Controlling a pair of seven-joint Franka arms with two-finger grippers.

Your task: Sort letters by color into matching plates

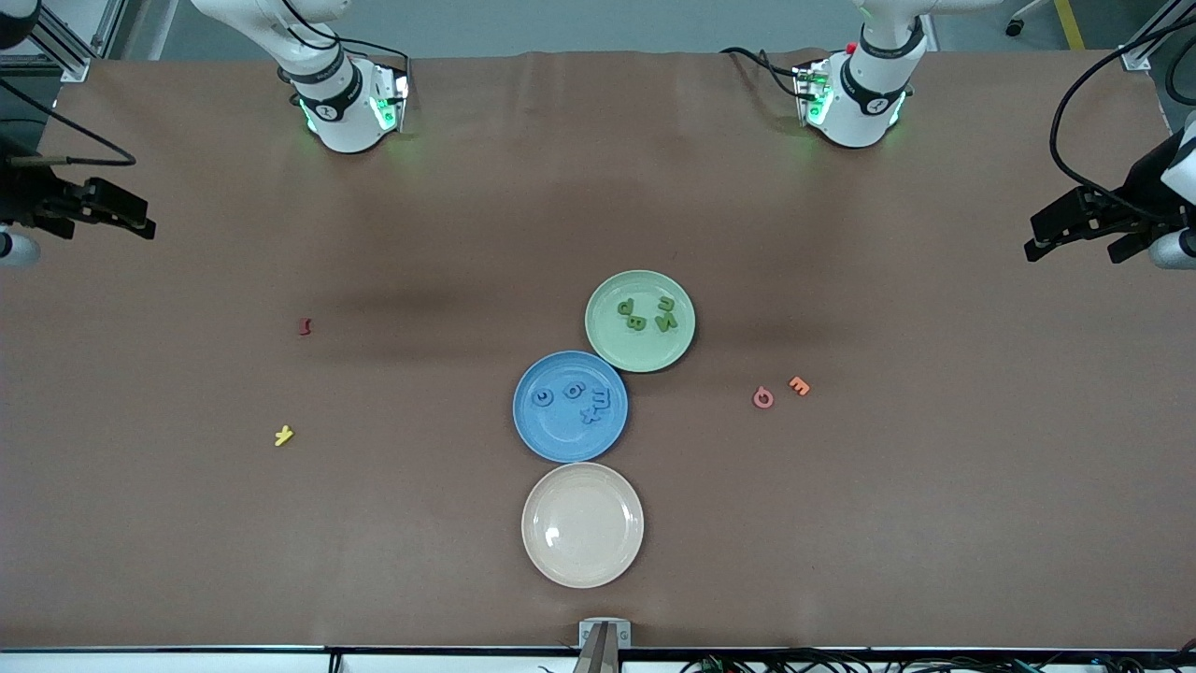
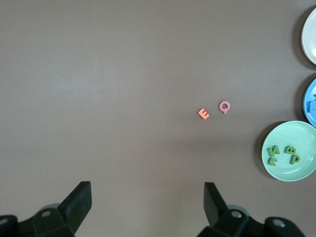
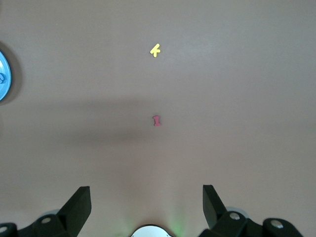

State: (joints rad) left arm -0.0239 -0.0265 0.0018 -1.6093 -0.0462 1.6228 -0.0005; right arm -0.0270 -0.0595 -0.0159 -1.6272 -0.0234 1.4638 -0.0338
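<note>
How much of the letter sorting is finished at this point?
It looks finished: four green letters lie in the light green plate, four blue letters in the blue plate. Nothing is in hand: the left pincer and right pincer wait open at the table's ends. Only yellow, red, pink and orange letters remain on the table, none needing sorting.

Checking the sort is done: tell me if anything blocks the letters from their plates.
Nothing does. Green letters lie in the green plate, blue letters in the blue plate. Both arms wait at the table's ends.
</note>
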